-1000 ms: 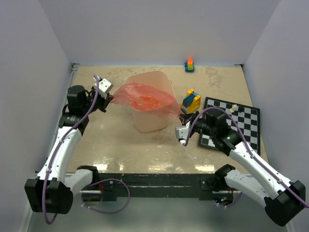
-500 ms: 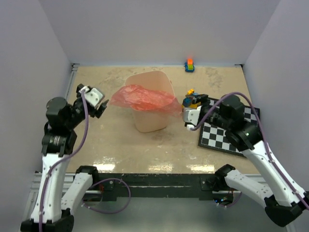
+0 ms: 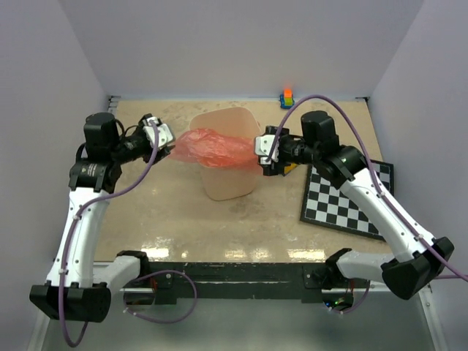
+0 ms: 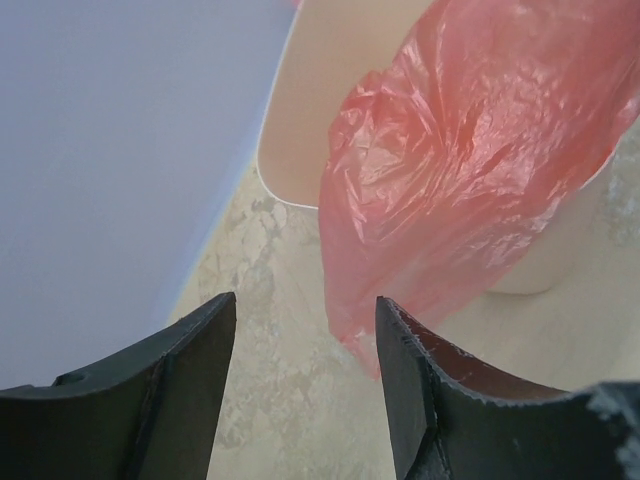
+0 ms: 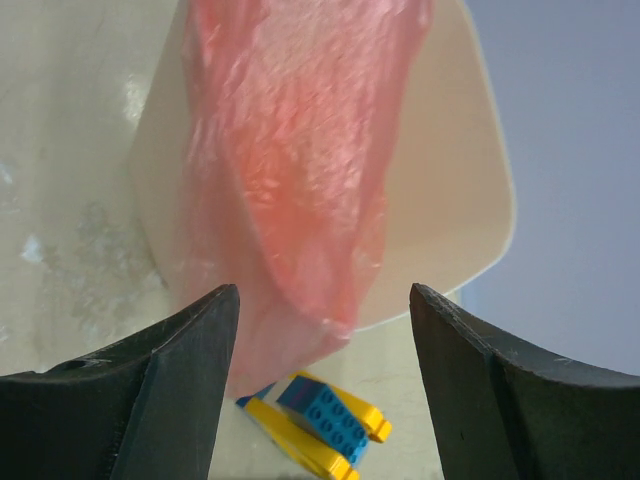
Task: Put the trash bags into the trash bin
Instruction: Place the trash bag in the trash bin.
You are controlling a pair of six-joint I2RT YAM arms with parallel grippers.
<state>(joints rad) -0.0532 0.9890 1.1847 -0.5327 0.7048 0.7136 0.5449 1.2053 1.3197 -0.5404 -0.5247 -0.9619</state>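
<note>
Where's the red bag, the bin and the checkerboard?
red bag [image 3: 216, 148]: top view, its crinkly middle, over the opening.
bin [image 3: 228, 184]: top view, its near outer wall.
checkerboard [image 3: 329, 205]: top view, squares near its left edge.

Left arm [image 3: 79, 234] based at 7 o'clock, right arm [image 3: 380, 208] at 5 o'clock: white link shells, black joint housings, black base blocks. A purple cable [image 3: 316, 96] loops along each. Fingers [image 4: 170, 400] matte black, inner edges finely toothed.
</note>
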